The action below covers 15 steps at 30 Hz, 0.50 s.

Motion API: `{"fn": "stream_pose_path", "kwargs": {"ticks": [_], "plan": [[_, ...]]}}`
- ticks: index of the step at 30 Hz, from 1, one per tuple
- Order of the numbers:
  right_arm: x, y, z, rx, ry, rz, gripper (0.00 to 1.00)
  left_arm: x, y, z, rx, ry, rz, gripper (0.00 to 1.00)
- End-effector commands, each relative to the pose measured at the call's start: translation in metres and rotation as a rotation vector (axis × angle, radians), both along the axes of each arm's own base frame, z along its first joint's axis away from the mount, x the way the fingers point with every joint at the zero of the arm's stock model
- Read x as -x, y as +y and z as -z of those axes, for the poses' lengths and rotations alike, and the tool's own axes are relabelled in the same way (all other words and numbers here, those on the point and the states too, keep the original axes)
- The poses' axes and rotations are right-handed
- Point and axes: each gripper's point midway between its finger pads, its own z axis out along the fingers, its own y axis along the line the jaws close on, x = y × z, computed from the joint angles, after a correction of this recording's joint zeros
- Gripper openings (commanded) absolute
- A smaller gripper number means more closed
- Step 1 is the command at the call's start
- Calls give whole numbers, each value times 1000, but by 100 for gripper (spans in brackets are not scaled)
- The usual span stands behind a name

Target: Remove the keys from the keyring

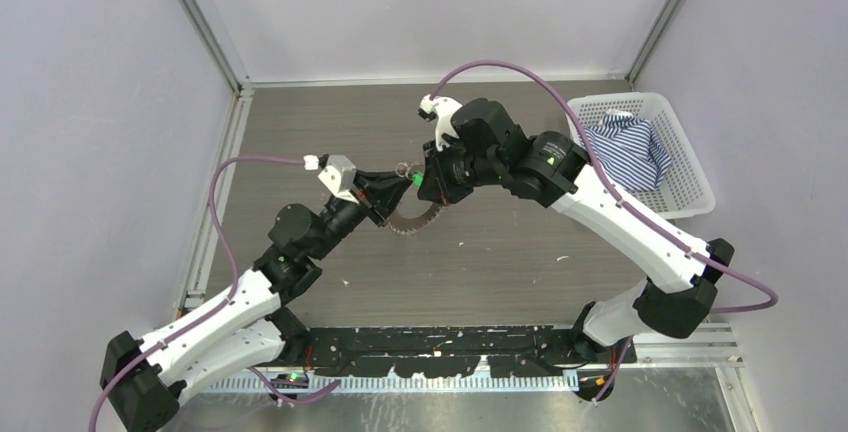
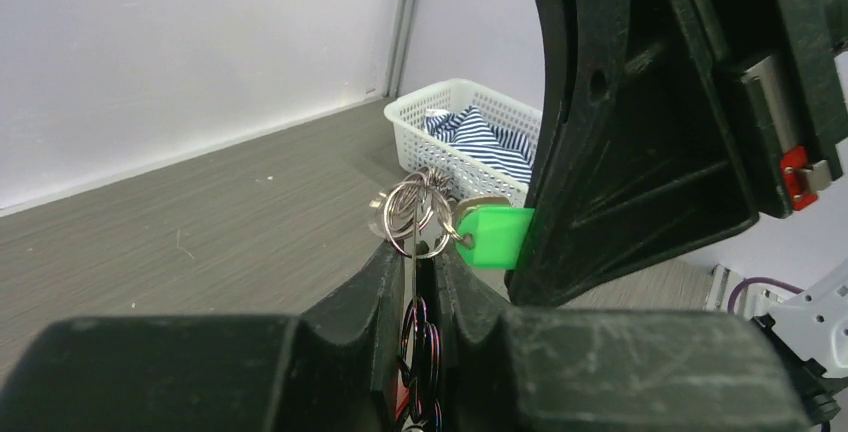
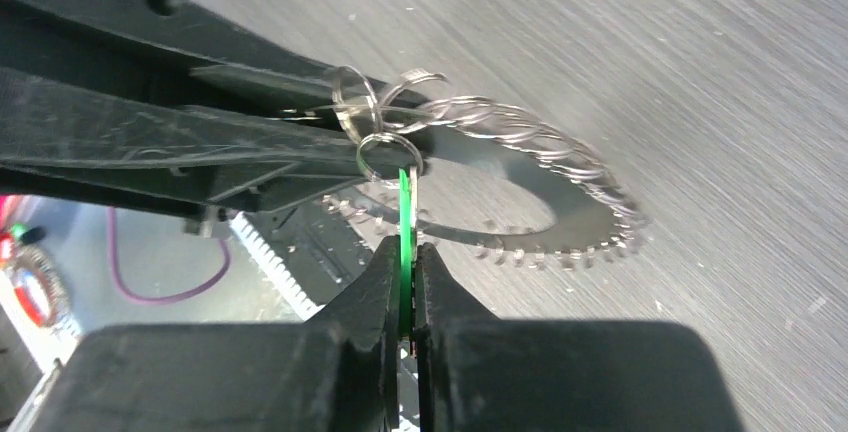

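one left gripper (image 2: 424, 287) has its jaws nearly together, pinching the thin silvery wire keyring (image 2: 414, 242), held up over the grey wood-grain table (image 1: 500, 262). one right gripper (image 3: 407, 277) is clamped tight on the single bright green plastic key head (image 3: 404, 212). the small silvery wire loops edge one flat grey band, too many to count. at least three small split rings (image 3: 352, 102) cluster by the fingertips. one white plastic basket (image 1: 690, 182) holds one striped cloth (image 1: 625, 152).

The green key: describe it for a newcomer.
Over the table, the left gripper and right gripper meet at a flat grey band edged with silvery wire loops. The green key is pinched in the right gripper; it alone has a green plastic head.
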Motion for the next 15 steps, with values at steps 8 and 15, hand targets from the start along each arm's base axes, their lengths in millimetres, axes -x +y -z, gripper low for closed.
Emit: {"fn": "stream_pose_path", "kwargs": {"ticks": [8, 15], "plan": [[-6, -13, -42, -130, -138, 39, 1, 26, 7, -61, 51, -220, 59, 0], [5, -12, -63, -190, -171, -17, 1, 28, 4, -63, 41, -236, 78, 0]]}}
